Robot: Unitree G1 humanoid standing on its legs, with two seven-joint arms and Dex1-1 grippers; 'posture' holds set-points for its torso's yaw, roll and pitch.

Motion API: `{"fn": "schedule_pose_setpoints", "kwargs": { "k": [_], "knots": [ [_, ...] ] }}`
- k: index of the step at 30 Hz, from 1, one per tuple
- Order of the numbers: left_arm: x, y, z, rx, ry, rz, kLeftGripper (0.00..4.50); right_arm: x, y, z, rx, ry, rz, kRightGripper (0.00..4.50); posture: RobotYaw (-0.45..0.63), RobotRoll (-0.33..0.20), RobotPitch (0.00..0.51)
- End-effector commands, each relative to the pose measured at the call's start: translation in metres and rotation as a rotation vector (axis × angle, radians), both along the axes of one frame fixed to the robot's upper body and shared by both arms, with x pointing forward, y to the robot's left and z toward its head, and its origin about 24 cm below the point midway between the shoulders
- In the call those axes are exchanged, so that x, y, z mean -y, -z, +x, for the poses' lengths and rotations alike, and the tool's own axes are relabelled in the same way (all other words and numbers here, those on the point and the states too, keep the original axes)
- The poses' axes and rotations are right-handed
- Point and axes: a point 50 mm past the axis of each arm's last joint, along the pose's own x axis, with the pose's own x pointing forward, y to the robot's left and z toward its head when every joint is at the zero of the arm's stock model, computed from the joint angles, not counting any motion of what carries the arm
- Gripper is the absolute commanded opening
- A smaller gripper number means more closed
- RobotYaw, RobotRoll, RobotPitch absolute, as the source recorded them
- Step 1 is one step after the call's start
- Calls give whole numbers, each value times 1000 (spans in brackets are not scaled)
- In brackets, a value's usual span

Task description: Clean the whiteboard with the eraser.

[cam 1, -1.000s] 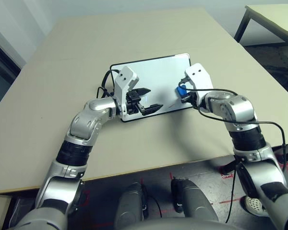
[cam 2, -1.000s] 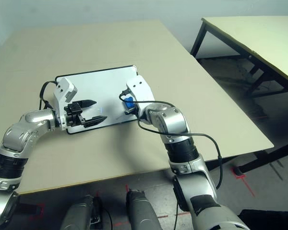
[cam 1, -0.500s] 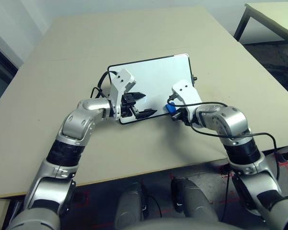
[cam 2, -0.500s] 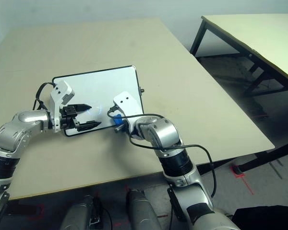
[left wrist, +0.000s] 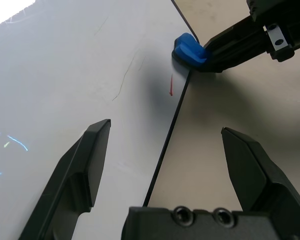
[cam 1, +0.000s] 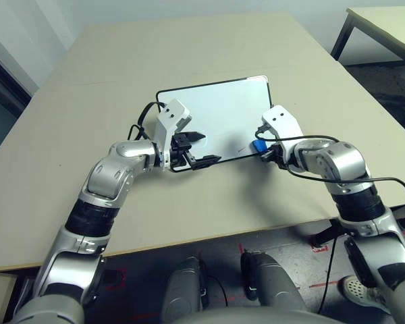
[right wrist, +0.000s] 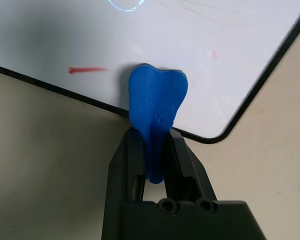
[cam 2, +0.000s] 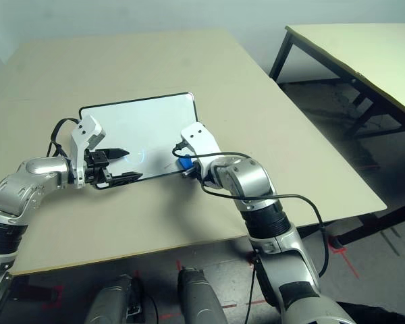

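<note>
The whiteboard (cam 1: 219,111) lies flat in the middle of the tan table (cam 1: 121,74). A short red mark (right wrist: 87,70) sits close to its near edge, along with faint thin scribbles. My right gripper (cam 1: 264,150) is shut on the blue eraser (right wrist: 156,100). The eraser tip presses on the board at its near right corner. My left gripper (cam 1: 208,148) is open at the board's near left part. One of its fingers (left wrist: 85,165) is over the white surface and the other is over the table, with the black frame between them. The eraser (left wrist: 188,50) also appears in the left wrist view.
A second table (cam 2: 364,47) with black legs stands off to the right, across a gap of dark floor. The table's near edge (cam 1: 209,236) runs beneath my arms. A black cable (cam 1: 364,177) loops along my right forearm.
My right gripper swept the eraser left along the board's near edge, then back to the near right corner. My left gripper drew back slightly and stays open.
</note>
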Motion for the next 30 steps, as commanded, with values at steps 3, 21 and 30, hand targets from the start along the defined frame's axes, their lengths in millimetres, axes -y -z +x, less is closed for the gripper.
{"fn": "schedule_pose_setpoints", "kwargs": {
  "k": [3, 21, 30],
  "knots": [
    [2, 2, 0, -11, 12, 8, 4500, -32, 4, -15, -39, -111, 37, 491, -97, 0, 141],
    [3, 5, -2, -17, 7, 1, 4500, 10, 14, -9, -74, -9, -56, 474, -104, 0, 143],
    [6, 6, -2, -22, 14, -2, 4500, -6, 1, -5, -30, -32, 4, 473, -105, 0, 145]
  ]
}}
